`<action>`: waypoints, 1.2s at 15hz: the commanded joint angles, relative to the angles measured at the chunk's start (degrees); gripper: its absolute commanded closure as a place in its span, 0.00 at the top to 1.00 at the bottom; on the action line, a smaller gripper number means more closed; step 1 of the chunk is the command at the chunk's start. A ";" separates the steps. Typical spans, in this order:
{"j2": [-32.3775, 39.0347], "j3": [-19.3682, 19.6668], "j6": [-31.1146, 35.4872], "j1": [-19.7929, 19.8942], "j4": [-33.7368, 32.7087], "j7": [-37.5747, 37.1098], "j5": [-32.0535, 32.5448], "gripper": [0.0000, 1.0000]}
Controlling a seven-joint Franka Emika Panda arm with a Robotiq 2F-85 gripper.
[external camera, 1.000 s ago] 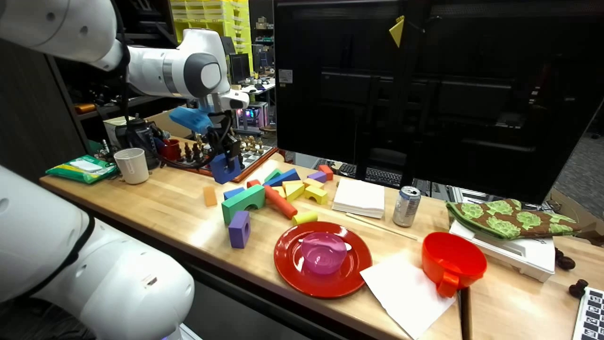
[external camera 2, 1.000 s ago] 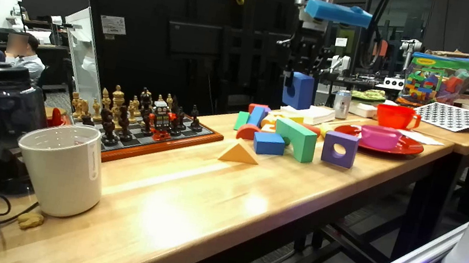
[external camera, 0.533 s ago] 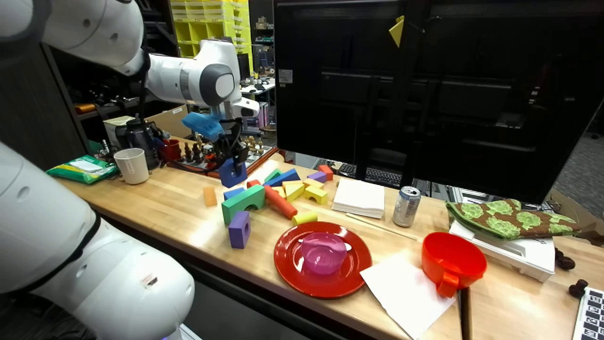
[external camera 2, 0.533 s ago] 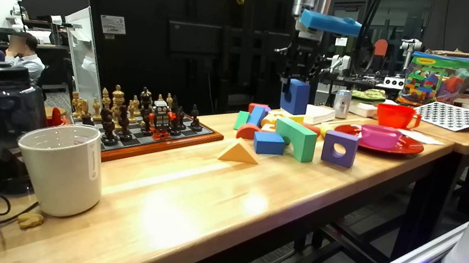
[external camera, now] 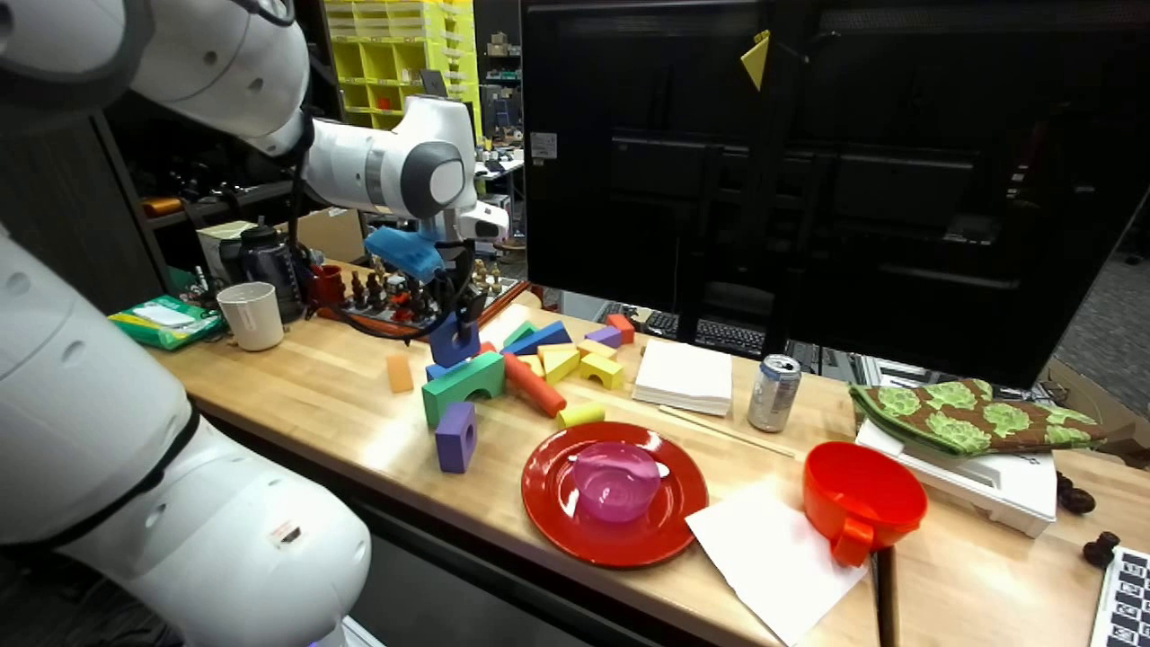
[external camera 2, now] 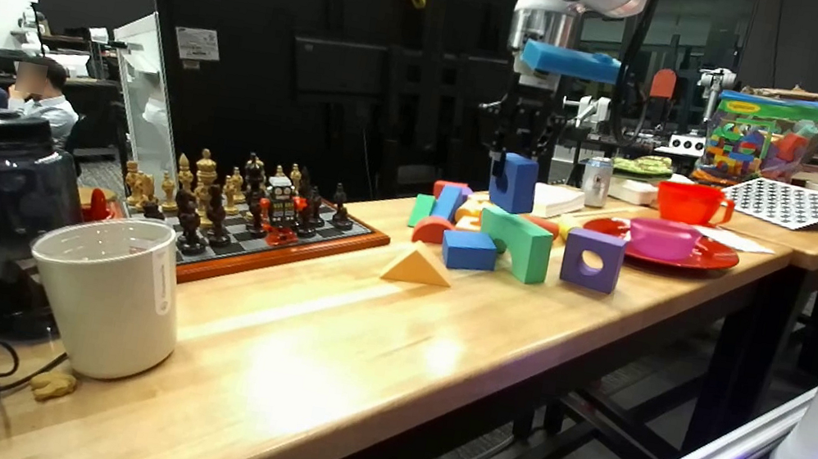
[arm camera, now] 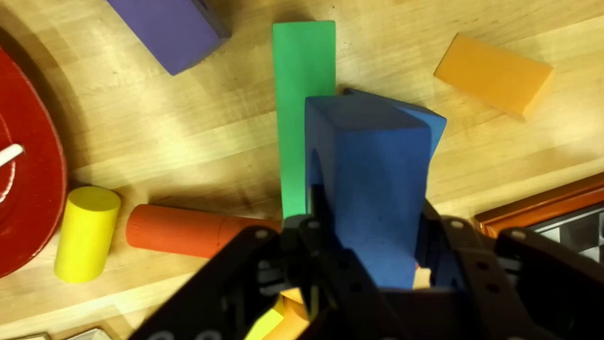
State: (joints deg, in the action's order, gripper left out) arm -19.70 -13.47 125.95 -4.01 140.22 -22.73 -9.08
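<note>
My gripper [arm camera: 370,212] is shut on a blue block [arm camera: 377,165], one finger on each side of it. A round opening shows in the block's side, partly hidden by a finger. In both exterior views the held blue block [external camera: 447,346] hangs in the air above the pile of blocks. Under it in the wrist view lie a green arch block [arm camera: 302,61] and a smaller blue block [arm camera: 435,122], mostly covered from sight. A purple block with a hole [external camera 2: 575,281] stands beside the green arch. An orange triangular block [external camera 2: 416,268] sits apart on the table.
Near the blocks are a red cylinder [external camera: 535,386], a yellow cylinder [external camera: 580,414] and a red plate [external camera: 557,530] bearing a pink bowl [external camera: 615,485]. A chessboard with pieces [external camera 2: 273,244], a white mug [external camera 2: 106,303], a can [external camera: 774,393] and a paper stack [external camera: 685,376] stand around.
The gripper has come down with the blue block still in its grasp. In an exterior view it has also shifted right, closer to the pile. The blocks on the table have stayed put.
</note>
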 commanded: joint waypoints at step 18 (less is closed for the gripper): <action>-3.63 2.79 1.98 -2.15 4.10 3.34 -0.87 1.00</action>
State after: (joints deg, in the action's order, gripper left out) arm -18.49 -10.93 128.86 -4.82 141.88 -19.50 -9.32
